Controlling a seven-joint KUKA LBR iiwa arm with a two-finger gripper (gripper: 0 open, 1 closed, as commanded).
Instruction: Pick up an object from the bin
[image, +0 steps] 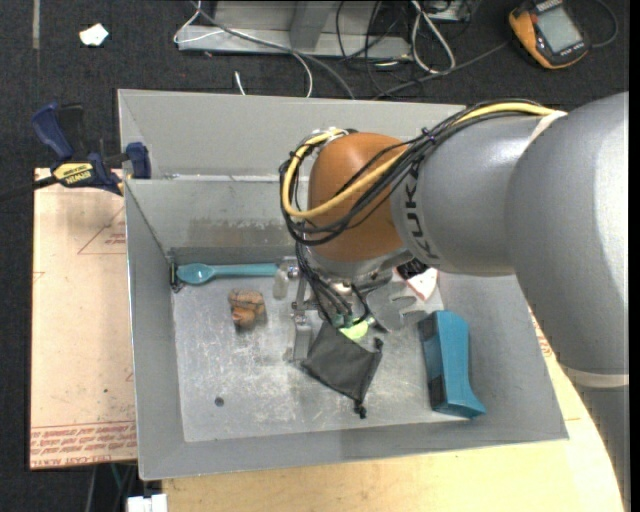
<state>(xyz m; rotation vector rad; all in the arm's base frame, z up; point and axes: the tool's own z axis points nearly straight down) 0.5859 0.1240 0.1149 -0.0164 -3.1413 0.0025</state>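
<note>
Grey metal bin (230, 400): scuffed, scratched bottom, walls sloping inward. It stands on light boards, with loose wires (350, 45) lying past the far wall.

Arm (520, 200): grey, enters from the right and covers the bin's right rear quarter. Orange cover (350, 200) at the wrist, with yellow and black cables (291, 185) looped round it.

Contents, largest first, one of each, six in all:
- blue block (450, 362), long, lying on its side near the right wall, well apart from the rest.
- dark pouch (343, 362), soft cloth, crumpled, at the middle of the bin toward the front.
- teal spoon (215, 271), flat along the rear wall at left, bowl pointing left.
- white piece (420, 283) with a red mark, partly under the wrist, just behind the block.
- brown lump (245, 307), left of centre, just in front of the spoon handle.
- green bit (352, 325), small and bright, at the pouch's upper edge.

Claw (322, 322): low in the bin's middle, below the cover, directly over the pouch's rear edge with the green bit just beside it. Its spread can't be read from this angle, as the wrist and cables crowd it. Whether it touches the pouch or the green bit can't be told either. Nothing is seen lifted; the pouch lies on the bin bottom.
</note>
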